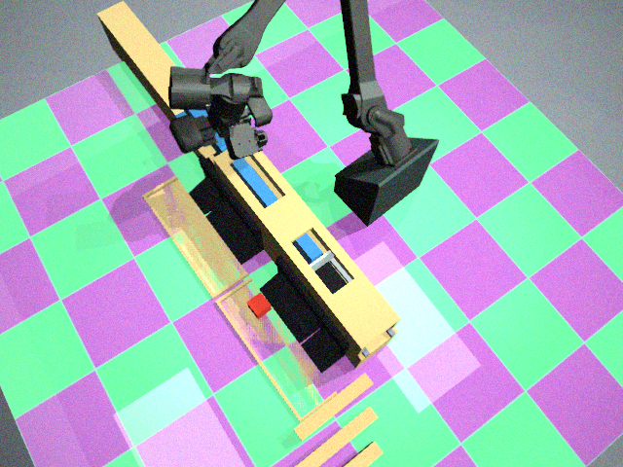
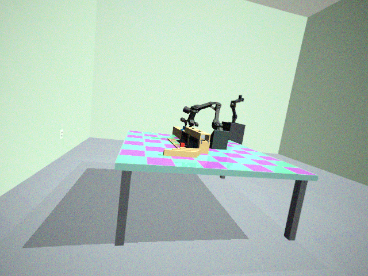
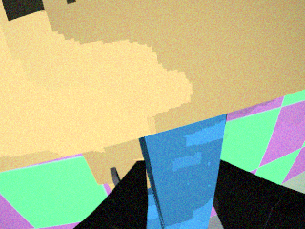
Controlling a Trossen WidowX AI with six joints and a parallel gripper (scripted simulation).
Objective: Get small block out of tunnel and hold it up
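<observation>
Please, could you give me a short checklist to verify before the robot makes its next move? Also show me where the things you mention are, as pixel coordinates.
1. Fingers on both sides of the blue handle (image 1: 220,142) (image 2: 181,129) (image 3: 186,176): ok.
2. Fingers closed on the handle: ok.
3. Grip strong enough for pulling: cannot tell.
4. Handle sticking out of the tunnel (image 1: 286,221) (image 2: 204,146) (image 3: 95,105): ok.
5. Red block (image 1: 259,305) (image 2: 181,145) outside the tunnel: ok, beside it.
6. Red block held up: not ok.
</observation>
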